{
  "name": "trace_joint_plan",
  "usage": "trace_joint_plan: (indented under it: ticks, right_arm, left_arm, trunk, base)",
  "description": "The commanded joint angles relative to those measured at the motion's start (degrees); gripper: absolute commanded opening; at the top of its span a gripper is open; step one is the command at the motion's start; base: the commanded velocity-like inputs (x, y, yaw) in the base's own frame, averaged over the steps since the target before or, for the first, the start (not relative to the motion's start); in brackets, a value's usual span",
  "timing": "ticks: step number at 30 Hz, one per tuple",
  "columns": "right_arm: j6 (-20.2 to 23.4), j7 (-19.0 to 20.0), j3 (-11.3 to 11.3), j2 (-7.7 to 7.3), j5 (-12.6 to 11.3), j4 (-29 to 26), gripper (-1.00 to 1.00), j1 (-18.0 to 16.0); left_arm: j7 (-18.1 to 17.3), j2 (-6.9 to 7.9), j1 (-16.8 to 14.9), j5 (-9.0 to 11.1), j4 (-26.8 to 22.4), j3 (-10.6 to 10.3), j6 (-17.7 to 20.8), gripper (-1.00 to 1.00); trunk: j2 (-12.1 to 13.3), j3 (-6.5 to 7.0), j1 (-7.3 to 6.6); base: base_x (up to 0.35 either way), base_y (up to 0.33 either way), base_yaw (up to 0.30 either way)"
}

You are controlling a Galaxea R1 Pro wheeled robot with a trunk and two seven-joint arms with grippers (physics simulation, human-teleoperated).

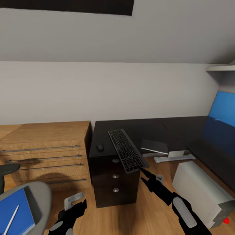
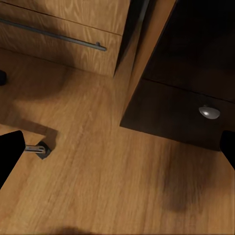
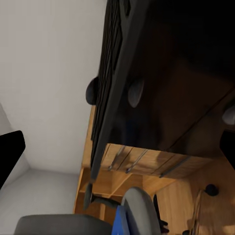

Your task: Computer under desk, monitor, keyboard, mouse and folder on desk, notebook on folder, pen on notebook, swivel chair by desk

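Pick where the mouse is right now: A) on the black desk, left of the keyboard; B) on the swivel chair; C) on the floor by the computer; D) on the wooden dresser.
A: the mouse sits on the black desk near its left edge, left of the keyboard whose near end the open right gripper is close to.

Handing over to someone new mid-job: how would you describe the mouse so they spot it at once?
Find the black desk against the white wall, then its left end above the drawer unit with round silver knobs. The mouse is the small dark oval lying on the desktop there, left of the long keyboard overhanging the edge; it is the only rounded, key-free thing on that end.
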Motion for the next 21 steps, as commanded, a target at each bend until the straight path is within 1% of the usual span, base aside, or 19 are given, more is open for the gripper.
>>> trace_joint_plan:
  ticks: [1,5,10,16,21]
  right_arm:
    - [0.23,-0.06,0.1,-0.05,-0.49,0.02,1.0,-0.03]
    - [0.18,-0.2,-0.22,-0.08,-0.46,0.14,1.0,-0.03]
    - [0.17,-0.34,-1.17,-0.06,-0.46,0.29,1.0,-0.03]
    - [0.13,-0.48,-2.0,-0.01,-0.45,0.42,1.0,-0.03]
    - [0.14,-0.93,-2.03,0.05,-0.45,0.5,1.0,-0.03]
  left_arm:
    - [0.51,0.01,-0.01,0.6,-0.07,-0.08,0.14,1.0]
    - [0.5,0.01,-0.01,0.6,0.01,-0.09,0.26,1.0]
    - [0.5,0.01,-0.01,0.6,0.03,-0.09,0.21,1.0]
    - [0.5,0.01,-0.01,0.6,0.04,-0.09,0.24,1.0]
    - [0.42,0.01,-0.01,0.6,0.04,-0.09,0.29,1.0]
  trunk:
    - [-0.02,-0.04,0.01]
    - [-0.02,-0.04,0.01]
    - [-0.02,-0.04,0.01]
    - [-0.02,-0.04,0.01]
    - [-0.02,-0.04,0.01]
  base:
    - [0.101,0.0,0.0]
    - [0.038,0.0,0.0]
    - [0.037,0.0,0.0]
    - [0.189,0.0,0.0]
    - [0.063,0.004,0.0]
